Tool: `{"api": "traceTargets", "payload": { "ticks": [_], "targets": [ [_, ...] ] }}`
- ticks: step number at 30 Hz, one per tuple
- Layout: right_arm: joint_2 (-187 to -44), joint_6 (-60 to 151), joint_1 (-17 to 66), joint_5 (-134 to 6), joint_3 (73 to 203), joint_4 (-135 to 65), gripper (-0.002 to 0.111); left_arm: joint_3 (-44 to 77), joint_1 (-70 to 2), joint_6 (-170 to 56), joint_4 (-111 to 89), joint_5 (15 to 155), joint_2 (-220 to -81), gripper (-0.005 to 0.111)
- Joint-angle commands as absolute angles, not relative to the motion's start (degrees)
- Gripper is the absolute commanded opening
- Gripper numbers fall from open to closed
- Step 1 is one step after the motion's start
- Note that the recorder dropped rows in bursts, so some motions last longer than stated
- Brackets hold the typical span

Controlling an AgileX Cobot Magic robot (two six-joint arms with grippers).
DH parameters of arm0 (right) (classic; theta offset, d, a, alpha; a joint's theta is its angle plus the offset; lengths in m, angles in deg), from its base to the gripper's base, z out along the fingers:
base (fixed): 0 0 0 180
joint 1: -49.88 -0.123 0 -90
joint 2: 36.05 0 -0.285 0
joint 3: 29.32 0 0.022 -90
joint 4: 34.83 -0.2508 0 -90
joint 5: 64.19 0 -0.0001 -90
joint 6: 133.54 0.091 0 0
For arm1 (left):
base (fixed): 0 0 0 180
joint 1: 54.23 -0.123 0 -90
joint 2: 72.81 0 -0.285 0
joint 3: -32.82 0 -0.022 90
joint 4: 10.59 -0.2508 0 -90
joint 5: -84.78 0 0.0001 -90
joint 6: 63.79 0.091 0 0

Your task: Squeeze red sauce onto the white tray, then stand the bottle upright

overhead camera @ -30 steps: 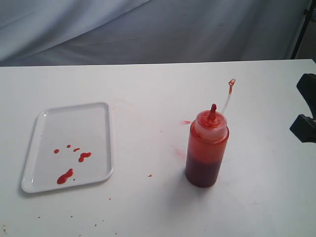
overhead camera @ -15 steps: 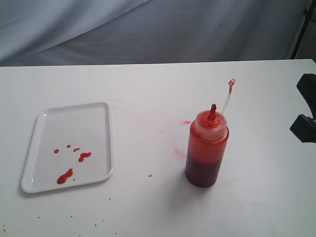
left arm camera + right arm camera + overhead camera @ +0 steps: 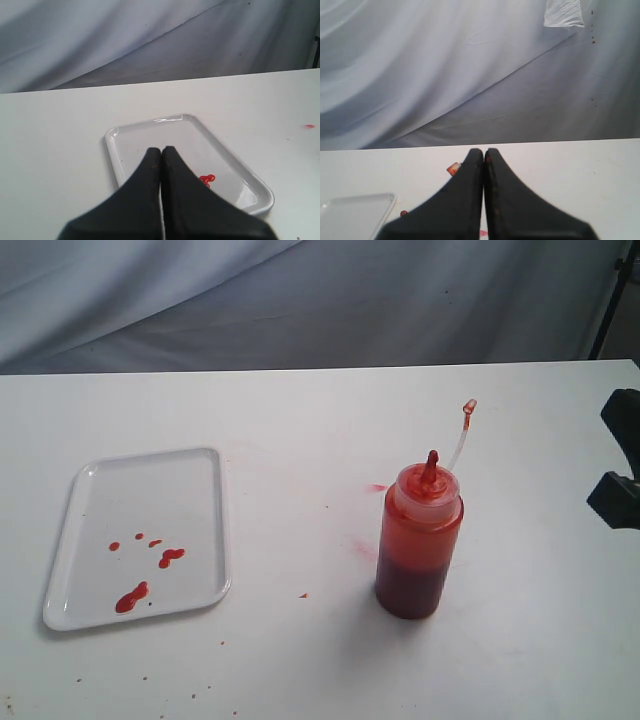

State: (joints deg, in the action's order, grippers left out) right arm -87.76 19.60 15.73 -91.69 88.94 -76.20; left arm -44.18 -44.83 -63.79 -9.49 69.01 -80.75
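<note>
The bottle [image 3: 418, 550] stands upright on the table right of centre, dark red sauce in its lower half, its red nozzle [image 3: 431, 468] pointing up. Its clear tether ends in a tiny cap [image 3: 468, 408], which also shows as the cap [image 3: 453, 169] beside my right gripper [image 3: 484, 151]. That gripper is shut and empty, and its fingers hide the bottle body. The white tray [image 3: 150, 490] lies at the left with red sauce [image 3: 132, 597] in a few blobs. My left gripper [image 3: 161, 150] is shut and empty short of the tray [image 3: 150, 132].
Faint red smears [image 3: 376, 487] and specks mark the white table around the bottle. Black hardware of the right arm [image 3: 618, 498] shows at the right edge. A grey cloth backdrop [image 3: 320, 300] hangs behind the table's far edge.
</note>
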Motion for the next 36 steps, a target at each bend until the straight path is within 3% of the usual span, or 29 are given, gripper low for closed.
{"api": "traceTargets", "payload": {
  "ticks": [1,19,36],
  "targets": [
    [-87.82,19.47,16.07,-92.40,88.64,-76.12,0.000,-44.40,-44.93,-64.24,-8.14,69.17,-80.59,0.000],
    [-87.82,19.47,16.07,-92.40,88.64,-76.12,0.000,-44.40,-45.06,-63.79,-8.13,69.17,-80.59,0.000],
    [-87.82,19.47,16.07,-92.40,88.64,-76.12,0.000,-44.40,-52.20,-63.79,-8.17,69.08,-80.59,0.000]
  ]
}}
